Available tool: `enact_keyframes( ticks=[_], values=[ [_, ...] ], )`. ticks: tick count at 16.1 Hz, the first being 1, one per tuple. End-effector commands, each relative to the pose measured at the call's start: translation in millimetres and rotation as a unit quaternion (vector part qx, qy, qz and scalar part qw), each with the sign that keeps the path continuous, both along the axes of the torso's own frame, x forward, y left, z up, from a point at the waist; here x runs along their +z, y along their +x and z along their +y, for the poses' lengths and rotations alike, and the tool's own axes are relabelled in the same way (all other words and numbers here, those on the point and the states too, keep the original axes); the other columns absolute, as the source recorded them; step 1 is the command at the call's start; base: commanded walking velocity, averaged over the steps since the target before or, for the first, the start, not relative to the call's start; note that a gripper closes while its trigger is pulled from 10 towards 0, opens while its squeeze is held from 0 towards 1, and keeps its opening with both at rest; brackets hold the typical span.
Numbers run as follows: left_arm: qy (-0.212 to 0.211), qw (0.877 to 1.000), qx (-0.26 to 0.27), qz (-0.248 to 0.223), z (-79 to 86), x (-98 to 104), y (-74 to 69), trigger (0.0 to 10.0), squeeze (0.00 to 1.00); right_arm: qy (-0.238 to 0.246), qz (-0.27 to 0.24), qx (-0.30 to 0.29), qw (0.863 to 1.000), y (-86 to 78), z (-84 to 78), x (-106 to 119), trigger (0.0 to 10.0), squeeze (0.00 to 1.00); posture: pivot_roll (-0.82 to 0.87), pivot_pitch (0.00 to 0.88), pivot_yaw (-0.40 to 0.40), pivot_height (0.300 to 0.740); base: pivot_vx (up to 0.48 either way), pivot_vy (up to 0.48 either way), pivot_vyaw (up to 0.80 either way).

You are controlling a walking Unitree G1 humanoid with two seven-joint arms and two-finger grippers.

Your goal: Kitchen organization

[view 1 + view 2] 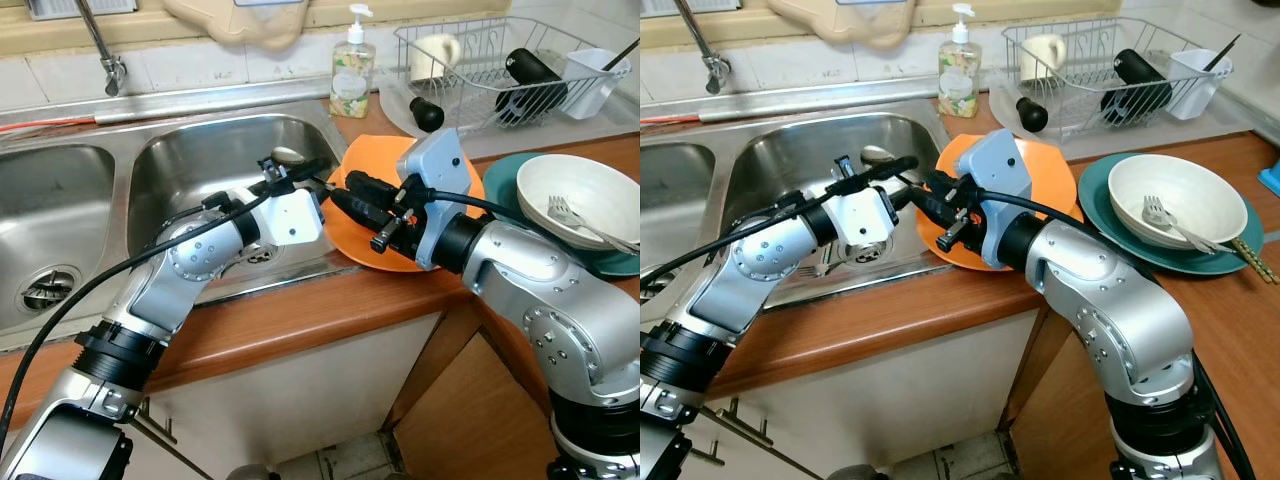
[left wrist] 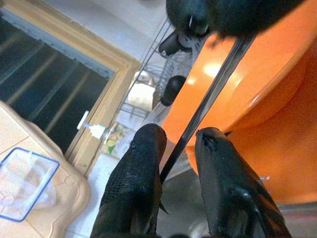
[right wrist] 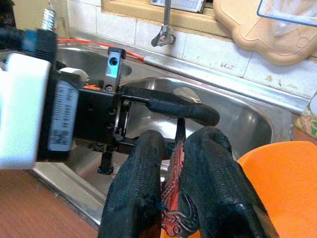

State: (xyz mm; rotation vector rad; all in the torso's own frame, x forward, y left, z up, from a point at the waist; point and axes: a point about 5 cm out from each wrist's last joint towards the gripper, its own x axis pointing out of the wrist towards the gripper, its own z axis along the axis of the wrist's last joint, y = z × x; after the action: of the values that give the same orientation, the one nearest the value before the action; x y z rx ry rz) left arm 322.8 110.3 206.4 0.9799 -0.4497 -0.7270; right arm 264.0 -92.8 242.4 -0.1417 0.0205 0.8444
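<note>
Spoon (image 2: 208, 99): thin, straight and dark along the shaft. The butt end is dark red with a fine pattern, seen in the right wrist view. It hangs in the air between the two grippers, over the sink's (image 1: 200, 160) near rim and just beside the orange plate (image 1: 365, 155).

Right gripper (image 3: 173, 136): fingers pressed together on the patterned red end, with a firm hold and almost no gap.

Left gripper (image 2: 178, 136): fingers drawn close on either side of the shaft, which runs up between them toward the right gripper. The shaft lies against one finger. I cannot tell whether the other pad presses it, so a grip is not confirmed.

Orange plate is on the wooden countertop (image 1: 300, 315) with its edge over the sink rim. Much of it is covered by the right wrist.

Hard to read:
- In the head views the spoon's shaft is nearly lost among black fingers and cables.
- Its bowl is partly hidden behind the left gripper's fingers.
- Its full length cannot be made out.

Further right, a white bowl (image 1: 1200, 190) with a fork (image 1: 1160, 215) sits on a teal plate (image 1: 1100, 200). A dish rack (image 1: 480, 60) and a soap bottle (image 1: 352, 75) stand behind.
</note>
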Motion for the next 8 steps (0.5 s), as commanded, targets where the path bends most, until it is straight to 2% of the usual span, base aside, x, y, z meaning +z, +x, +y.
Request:
enact_keyframes(
  ticks=[1,3,4,5,6,8],
  values=[
    [0.004,1.000,0.011,-0.014,4.6,5.9,3.7,0.0,0.00,0.000,-0.009,0.019,1.000,-5.4,3.4,4.5,0.0,0.00,-0.05,0.000,0.053,0.740,0.000,0.000,0.00],
    [0.014,1.000,0.006,-0.014,5.1,4.5,3.6,0.0,0.00,-0.002,-0.010,0.020,1.000,-5.7,3.9,4.0,0.0,0.00,-0.05,0.000,0.053,0.740,0.000,0.000,0.00],
    [0.020,1.000,-0.004,-0.011,4.7,1.9,2.3,0.0,0.00,-0.002,-0.012,0.019,1.000,-5.3,4.5,4.0,0.7,0.00,-0.05,0.000,0.052,0.740,0.000,0.000,0.00],
    [0.027,1.000,-0.010,-0.011,4.9,0.7,1.8,0.0,0.00,-0.003,-0.013,0.018,1.000,-4.8,4.7,4.3,5.8,0.00,-0.05,0.000,0.052,0.740,0.000,0.000,0.00],
    [0.031,0.999,-0.011,-0.012,6.0,0.8,2.5,0.0,0.00,-0.005,-0.016,0.016,1.000,-4.2,4.9,4.7,10.0,0.00,-0.05,0.000,0.052,0.740,0.000,0.000,0.00],
    [0.039,0.999,-0.014,-0.014,8.0,1.3,3.4,0.0,0.00,-0.007,-0.018,0.012,1.000,-2.9,5.2,5.1,10.0,0.00,-0.05,0.000,0.049,0.740,0.000,0.000,0.00]
  ],
)
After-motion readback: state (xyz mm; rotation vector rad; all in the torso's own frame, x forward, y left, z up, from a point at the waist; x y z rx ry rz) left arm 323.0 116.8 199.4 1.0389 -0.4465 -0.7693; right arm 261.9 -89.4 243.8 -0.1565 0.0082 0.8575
